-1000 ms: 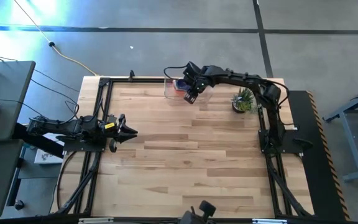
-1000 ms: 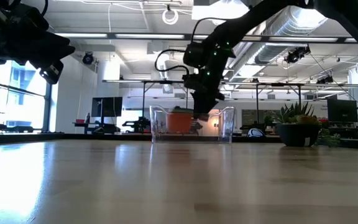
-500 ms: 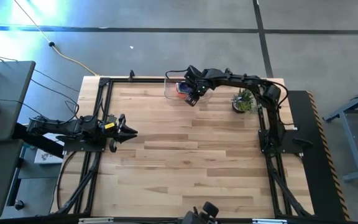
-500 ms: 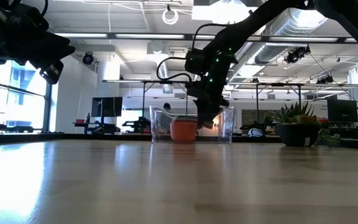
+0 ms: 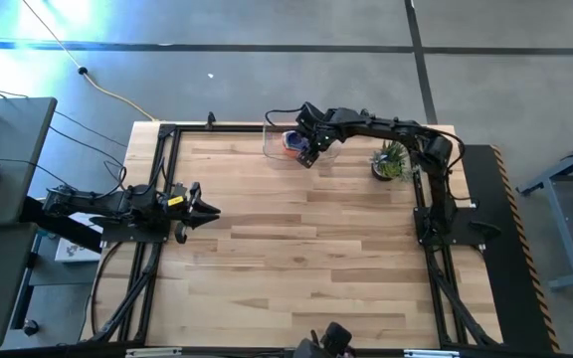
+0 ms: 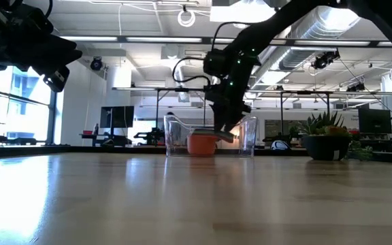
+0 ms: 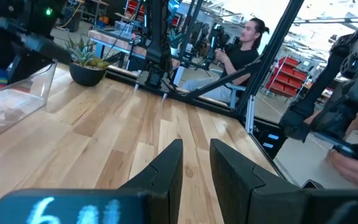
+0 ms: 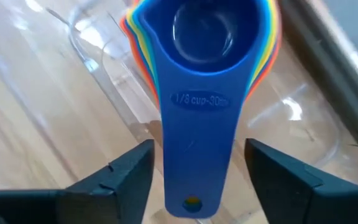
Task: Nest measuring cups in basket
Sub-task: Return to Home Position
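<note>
Right wrist view: nested measuring cups (image 8: 207, 31) sit inside the clear basket (image 8: 98, 62).
Right pincer (image 8: 199, 149) wide, gripping nothing; left pincer (image 7: 196, 149) narrow, idle; only homing remains.

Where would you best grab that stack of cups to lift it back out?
By the flat handles, stacked together and sticking out sideways from the cups. Come straight down from above, one finger on each long edge: the basket walls block a sideways approach. The right gripper hangs open astride the handles that way; the left gripper waits at the table's left edge.
</note>
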You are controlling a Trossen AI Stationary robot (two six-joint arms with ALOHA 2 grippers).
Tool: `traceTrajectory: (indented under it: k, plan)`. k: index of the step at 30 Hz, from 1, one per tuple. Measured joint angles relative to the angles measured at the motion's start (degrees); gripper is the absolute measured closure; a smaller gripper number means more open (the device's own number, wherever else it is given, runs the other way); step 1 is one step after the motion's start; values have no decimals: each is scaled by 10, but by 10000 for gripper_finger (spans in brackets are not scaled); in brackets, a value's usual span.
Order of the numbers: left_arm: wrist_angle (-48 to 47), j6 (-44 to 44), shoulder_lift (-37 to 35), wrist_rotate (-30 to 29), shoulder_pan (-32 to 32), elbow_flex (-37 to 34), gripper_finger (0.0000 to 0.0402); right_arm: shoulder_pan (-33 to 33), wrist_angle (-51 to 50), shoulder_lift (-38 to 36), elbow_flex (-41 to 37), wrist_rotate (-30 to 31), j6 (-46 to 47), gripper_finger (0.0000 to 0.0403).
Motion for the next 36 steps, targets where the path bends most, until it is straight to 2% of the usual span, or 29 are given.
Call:
traceTrajectory:
  k: [4, 13, 16, 19, 21, 24, 28, 32, 36]
  plan:
    - [0, 0, 0, 0, 0, 0, 330, 0, -3, -25, 0, 3, 16, 142]
    - [0, 0, 0, 0, 0, 0, 330, 23, -19, -133, 0, -41, 81, 143]
    - [0, 0, 0, 0, 0, 0, 330, 53, -17, -184, 0, -1, 105, 153]
    - [0, 0, 0, 0, 0, 0, 330, 91, -4, -236, -10, 84, 114, 163]
    - [0, 0, 0, 0, 0, 0, 330, 115, 51, -283, -54, 131, 141, 167]
    - [0, 0, 0, 0, 0, 0, 330, 146, 198, -357, -166, 166, 183, 169]
    - [0, 0, 0, 0, 0, 0, 330, 174, 358, -446, -320, 182, 201, 169]
    - [0, 0, 0, 0, 0, 0, 330, 204, 454, -527, -441, 185, 229, 169]
    - [0, 0, 0, 0, 0, 0, 330, 249, 560, -596, -548, 220, 230, 169]
